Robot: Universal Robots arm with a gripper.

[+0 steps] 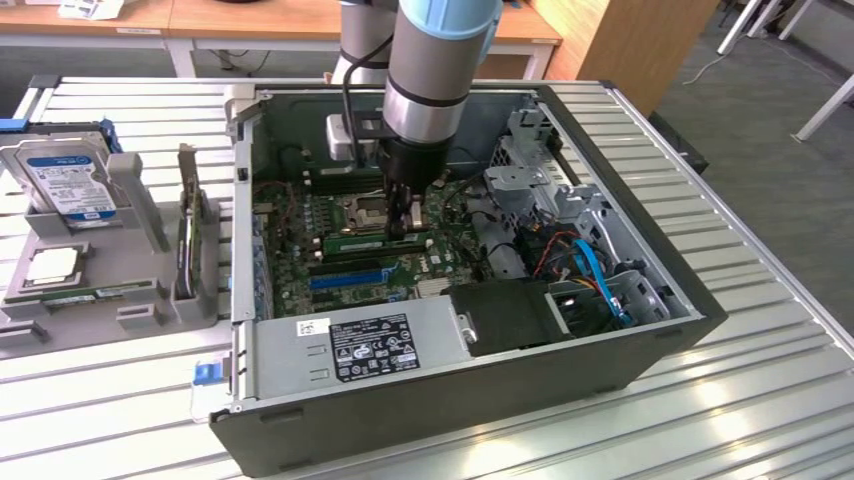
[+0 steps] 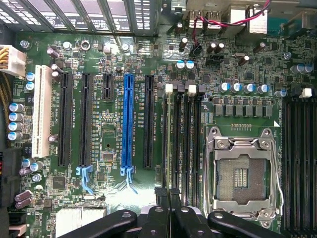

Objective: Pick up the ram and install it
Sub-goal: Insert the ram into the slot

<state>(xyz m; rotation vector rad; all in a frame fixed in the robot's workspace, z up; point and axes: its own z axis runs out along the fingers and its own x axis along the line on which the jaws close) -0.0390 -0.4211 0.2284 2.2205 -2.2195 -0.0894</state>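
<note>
The ram is a long green stick standing on edge across the motherboard, inside the open computer case. My gripper comes straight down onto it and is shut on its upper edge. I cannot tell whether the stick is seated in its slot. In the wrist view the black fingers meet over the row of memory slots, beside the empty processor socket.
The memory slots farther back are empty. Drive cages and blue cables fill the case on the exterior view's right. The power supply sits at the front. A grey holder on the exterior view's left carries a hard drive, a processor chip and a card.
</note>
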